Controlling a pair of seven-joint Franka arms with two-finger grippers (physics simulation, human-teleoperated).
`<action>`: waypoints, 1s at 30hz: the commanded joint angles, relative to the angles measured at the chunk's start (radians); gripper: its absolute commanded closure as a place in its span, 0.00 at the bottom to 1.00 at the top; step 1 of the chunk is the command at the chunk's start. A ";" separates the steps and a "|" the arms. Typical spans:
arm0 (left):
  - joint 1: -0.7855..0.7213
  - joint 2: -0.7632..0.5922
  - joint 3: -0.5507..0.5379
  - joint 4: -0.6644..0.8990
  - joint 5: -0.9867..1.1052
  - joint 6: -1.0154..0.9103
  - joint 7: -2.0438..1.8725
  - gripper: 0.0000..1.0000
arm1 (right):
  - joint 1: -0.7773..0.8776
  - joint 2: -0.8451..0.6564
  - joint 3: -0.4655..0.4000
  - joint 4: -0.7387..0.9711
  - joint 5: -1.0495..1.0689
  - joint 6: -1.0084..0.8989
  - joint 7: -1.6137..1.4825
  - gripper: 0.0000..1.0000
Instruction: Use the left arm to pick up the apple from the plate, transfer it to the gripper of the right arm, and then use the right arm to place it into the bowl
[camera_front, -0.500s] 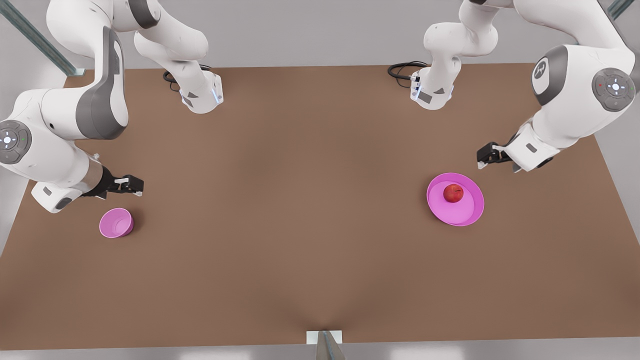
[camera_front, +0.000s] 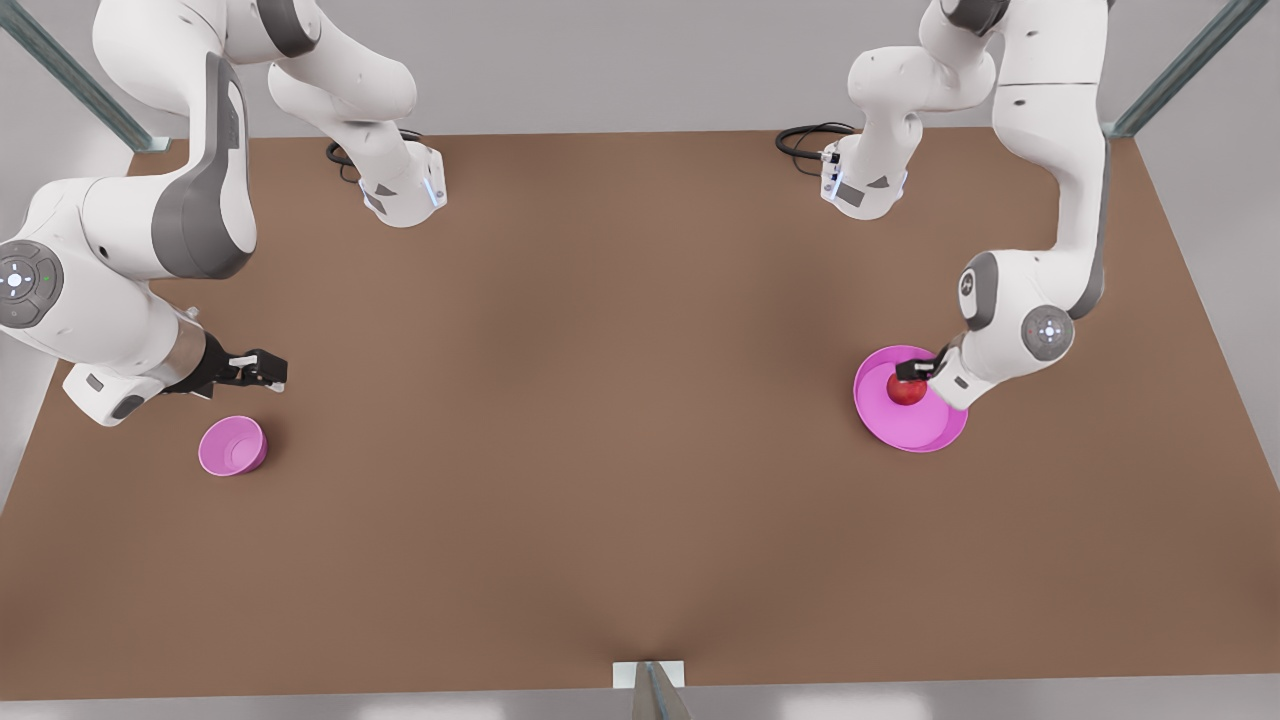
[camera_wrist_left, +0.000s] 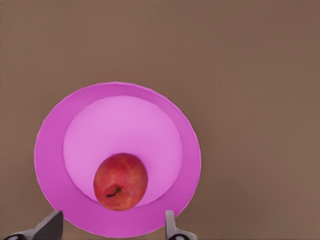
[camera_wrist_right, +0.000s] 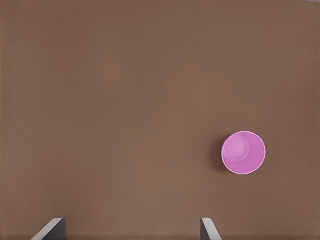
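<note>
Apple (camera_wrist_left: 120, 181) first: you are looking at it sitting on the plate (camera_wrist_left: 55, 135), off the middle and close against the inner rim, stem showing, not yet lifted. In the left wrist view the left hand (camera_wrist_left: 111, 225) is hanging just above it with its two fingers spread wider than the fruit, one on each side, and neither is touching the skin as far as you can tell. From the front view the left hand (camera_front: 912, 370) is sitting right over the apple (camera_front: 906, 391), with the plate (camera_front: 925, 432) lying on the brown surface (camera_front: 600, 450) at the front view's right.

So you are standing at the very start. Nothing is grasped; the pick is only being lined up. Judging from this, the fingers are needing to drop around the apple and pinch before any lift, and the fruit being near the rim may be leaving little room on that side.

Farther off, across the surface at the front view's left, the right hand (camera_front: 262, 370) is waiting, hovering near the bowl (camera_front: 232, 446) but not over it. Its fingers are spread too, as the right wrist view is showing, with the bowl (camera_wrist_right: 243, 152) upright and holding nothing. The handover and the drop into the bowl are both lying ahead of you.
</note>
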 joint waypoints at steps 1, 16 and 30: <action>0.001 0.001 0.001 -0.035 0.000 0.231 -0.015 0.00 | 0.000 -0.001 0.000 0.000 0.001 0.000 -0.006 0.00; 0.021 0.070 0.002 -0.163 0.000 0.277 0.037 0.00 | -0.002 0.000 0.000 0.000 0.001 0.000 -0.007 0.00; 0.020 0.131 0.001 -0.158 0.002 0.333 0.039 0.00 | -0.002 -0.004 -0.011 0.016 -0.010 0.001 -0.024 0.00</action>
